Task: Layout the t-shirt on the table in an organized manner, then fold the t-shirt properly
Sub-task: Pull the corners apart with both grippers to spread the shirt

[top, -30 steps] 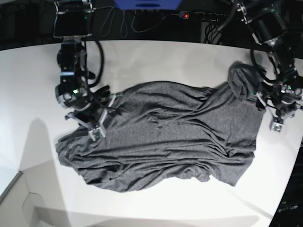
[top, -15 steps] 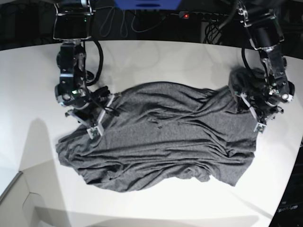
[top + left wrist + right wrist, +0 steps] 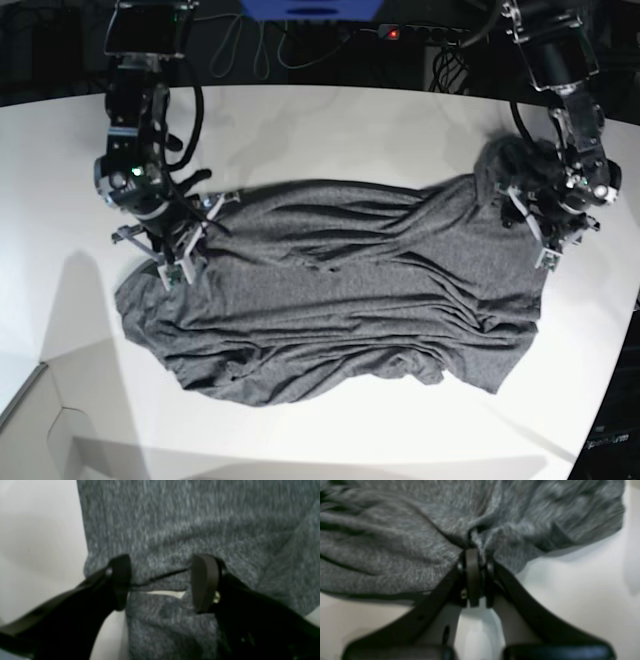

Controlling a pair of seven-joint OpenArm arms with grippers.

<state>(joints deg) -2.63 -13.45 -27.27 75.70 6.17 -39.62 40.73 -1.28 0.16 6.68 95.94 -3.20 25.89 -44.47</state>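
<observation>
The dark grey t-shirt (image 3: 340, 290) lies crumpled and spread sideways across the white table (image 3: 330, 120). My right gripper (image 3: 172, 268), on the left of the base view, is shut on a pinch of the t-shirt's upper-left edge; the right wrist view shows the fabric (image 3: 395, 542) bunched between its closed fingertips (image 3: 473, 555). My left gripper (image 3: 547, 252) is at the shirt's right side, below a bunched-up lump of cloth (image 3: 505, 165). It is open in the left wrist view (image 3: 160, 580), its pads straddling a hemmed edge of the shirt (image 3: 200, 517) with nothing gripped.
A pale box corner (image 3: 30, 430) juts in at the bottom left. Cables and a power strip (image 3: 400, 33) run behind the table's far edge. The table's curved edge (image 3: 615, 350) passes close to the shirt's right side.
My right gripper has shut on the shirt's edge and drawn it left, stretching that corner. The left arm came in from beyond the shirt's right side onto its edge, still open.
</observation>
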